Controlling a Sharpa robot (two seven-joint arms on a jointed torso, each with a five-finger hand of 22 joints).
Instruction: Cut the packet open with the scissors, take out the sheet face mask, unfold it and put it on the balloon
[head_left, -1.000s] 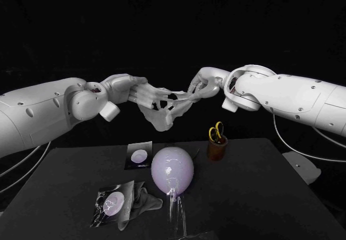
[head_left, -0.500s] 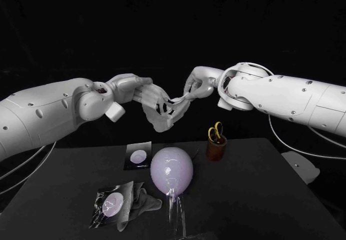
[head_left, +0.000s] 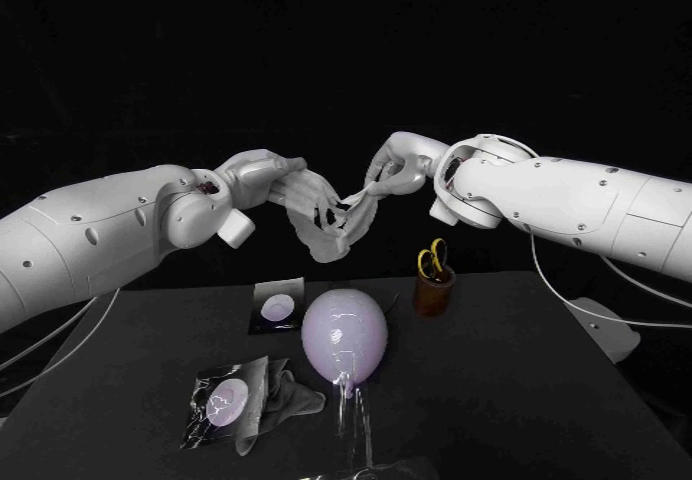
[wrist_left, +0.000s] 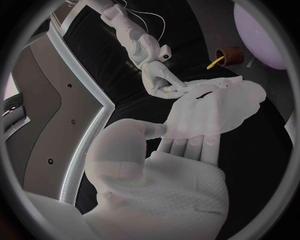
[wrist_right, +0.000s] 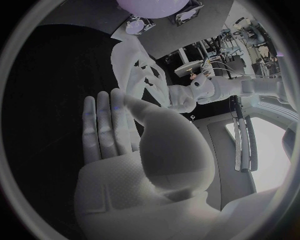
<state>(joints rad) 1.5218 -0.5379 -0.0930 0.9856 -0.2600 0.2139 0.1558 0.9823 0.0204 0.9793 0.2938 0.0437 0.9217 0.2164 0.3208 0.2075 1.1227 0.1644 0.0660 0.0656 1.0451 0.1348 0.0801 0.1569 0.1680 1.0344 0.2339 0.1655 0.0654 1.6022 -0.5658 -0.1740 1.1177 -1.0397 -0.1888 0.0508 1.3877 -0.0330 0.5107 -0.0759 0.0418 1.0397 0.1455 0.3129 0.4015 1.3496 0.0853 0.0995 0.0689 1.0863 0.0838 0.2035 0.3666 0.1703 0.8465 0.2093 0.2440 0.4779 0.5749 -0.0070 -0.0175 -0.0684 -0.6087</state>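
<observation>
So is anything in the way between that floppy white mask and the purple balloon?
Nothing visible. The left hand and right hand hold the white sheet face mask in the air above the pale purple balloon; open space lies between. The yellow-handled scissors stand aside in a brown cup.

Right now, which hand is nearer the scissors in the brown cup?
Right. The right hand pinches the sheet face mask in the air roughly above the scissors; the left hand holds the mask's other side, farther from them.
</observation>
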